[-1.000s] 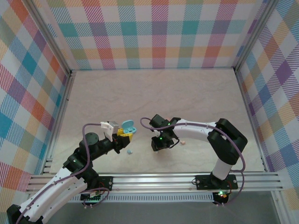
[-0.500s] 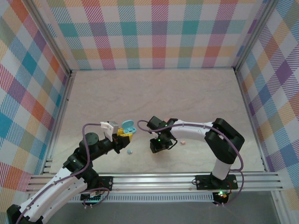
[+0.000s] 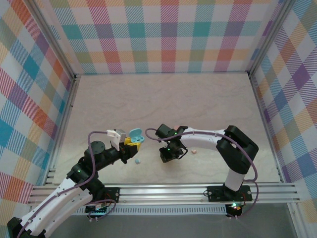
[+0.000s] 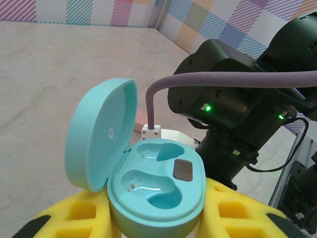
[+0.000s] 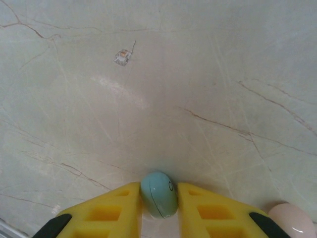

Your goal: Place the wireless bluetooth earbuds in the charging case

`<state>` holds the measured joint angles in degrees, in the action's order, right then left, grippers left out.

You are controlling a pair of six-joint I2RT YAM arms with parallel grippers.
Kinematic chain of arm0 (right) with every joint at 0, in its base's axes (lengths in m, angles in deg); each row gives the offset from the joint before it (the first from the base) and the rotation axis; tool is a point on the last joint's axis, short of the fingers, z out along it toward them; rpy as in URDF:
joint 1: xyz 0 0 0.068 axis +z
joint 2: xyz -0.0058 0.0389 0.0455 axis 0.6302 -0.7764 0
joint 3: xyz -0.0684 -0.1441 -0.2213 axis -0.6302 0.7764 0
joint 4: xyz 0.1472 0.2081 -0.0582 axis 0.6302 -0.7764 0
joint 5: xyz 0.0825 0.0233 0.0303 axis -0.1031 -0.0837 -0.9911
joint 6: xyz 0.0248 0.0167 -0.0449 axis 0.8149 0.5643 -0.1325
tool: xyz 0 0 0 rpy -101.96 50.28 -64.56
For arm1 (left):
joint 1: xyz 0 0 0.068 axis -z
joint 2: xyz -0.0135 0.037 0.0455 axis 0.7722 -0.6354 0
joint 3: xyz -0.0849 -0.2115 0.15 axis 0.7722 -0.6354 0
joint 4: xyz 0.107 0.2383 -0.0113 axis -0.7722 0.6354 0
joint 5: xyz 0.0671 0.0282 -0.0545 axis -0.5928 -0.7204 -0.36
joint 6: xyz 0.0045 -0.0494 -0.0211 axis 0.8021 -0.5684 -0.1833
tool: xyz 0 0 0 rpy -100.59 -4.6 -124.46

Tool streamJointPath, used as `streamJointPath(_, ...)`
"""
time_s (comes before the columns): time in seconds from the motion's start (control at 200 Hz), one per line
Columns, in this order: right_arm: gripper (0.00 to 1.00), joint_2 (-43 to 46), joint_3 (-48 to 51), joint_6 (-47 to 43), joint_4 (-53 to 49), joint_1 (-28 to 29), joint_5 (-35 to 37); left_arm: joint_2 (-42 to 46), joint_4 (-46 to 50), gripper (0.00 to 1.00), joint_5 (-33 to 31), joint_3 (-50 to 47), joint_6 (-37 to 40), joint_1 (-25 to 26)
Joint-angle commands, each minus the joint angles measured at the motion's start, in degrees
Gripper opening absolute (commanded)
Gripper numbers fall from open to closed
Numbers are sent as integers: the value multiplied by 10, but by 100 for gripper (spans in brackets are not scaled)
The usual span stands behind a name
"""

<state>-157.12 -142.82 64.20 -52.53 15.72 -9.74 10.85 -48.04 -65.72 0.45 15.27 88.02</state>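
A light blue earbud (image 5: 158,194) is pinched between the right gripper's (image 3: 167,152) yellow fingers (image 5: 104,214), its long axis running along them, low over the table (image 5: 198,74). Its socket lies close by on that gripper's left, in the blue case (image 4: 156,186), lid open, clamped in the left gripper (image 3: 130,142).

Blue case (image 4: 157,201) bottom, pink earbud (image 5: 295,220) cropped by edges.

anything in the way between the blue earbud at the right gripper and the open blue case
Nothing visible does. The light blue earbud sits between the fingers of the right gripper. The blue case has its lid up and both sockets empty. Bare table lies between them.
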Motion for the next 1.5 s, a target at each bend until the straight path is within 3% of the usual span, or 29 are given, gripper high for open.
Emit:
streamJointPath(0.0, 25, 12, -14, 2, -17, 4, 20, 8, -2, 24, 8, 20, 6, 4)
streamJointPath(0.44, 24, 136, -59, -21, -96, -15, 79, -6, -53, 24, 24, 25, 7, 4)
streamJointPath(0.765, 24, 222, -152, -62, -162, -20, 123, -85, -124, 24, 66, 52, 36, 4)
streamJointPath(1.085, 24, 251, -243, -73, -176, -19, 108, -157, -174, 24, 100, 92, 62, 4)
streamJointPath(1.495, 24, 229, -277, -125, -143, -19, 81, -261, -233, 24, 154, 131, 62, 6)
